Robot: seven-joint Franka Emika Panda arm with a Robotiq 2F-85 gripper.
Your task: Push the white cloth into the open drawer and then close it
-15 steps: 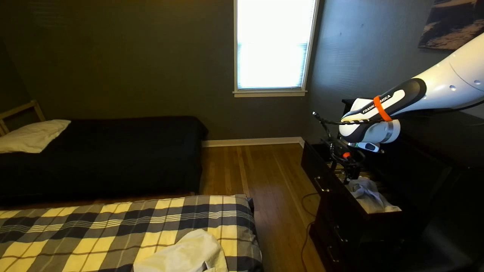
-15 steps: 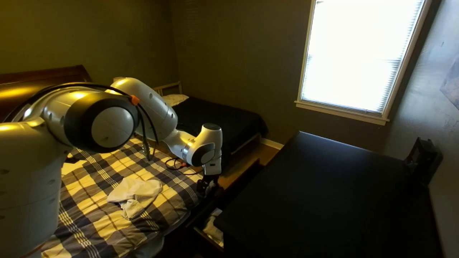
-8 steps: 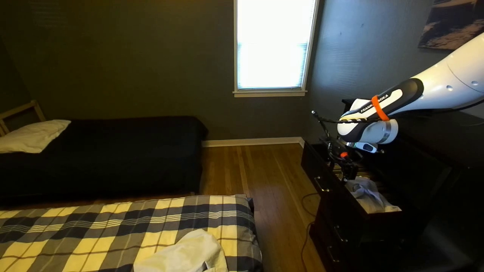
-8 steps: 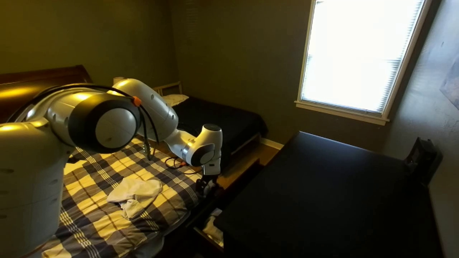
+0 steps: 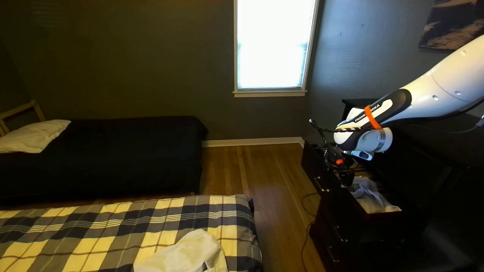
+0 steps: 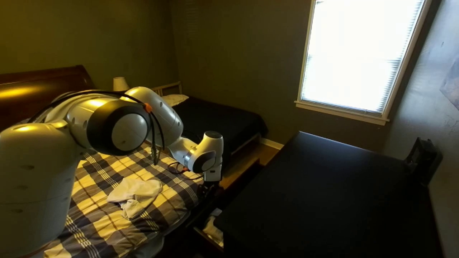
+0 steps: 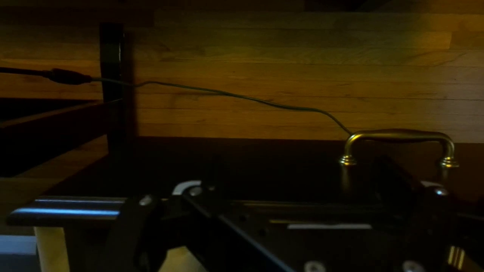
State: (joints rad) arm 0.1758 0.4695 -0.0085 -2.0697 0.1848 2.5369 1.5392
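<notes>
The drawer stands pulled out of the black dresser, its dark front and brass handle showing in the wrist view. Inside it, at the nearer end, lies the white cloth, crumpled and partly up against the front edge. A smaller part of the white cloth shows beside the dresser top in an exterior view. My gripper points down at the drawer's front edge, just beyond the cloth. Its dark fingers are spread wide in the wrist view, with no cloth visible between them; the fingertips are hard to make out.
The black dresser top rises behind the drawer. A bed with a plaid cover stands across the floor gap, carrying a cream bundle. A thin cable runs over the wooden floor before the dresser.
My gripper has come down a little and shifted slightly toward the drawer's front edge. The arm has lowered with it. Drawer and cloth look the same.
</notes>
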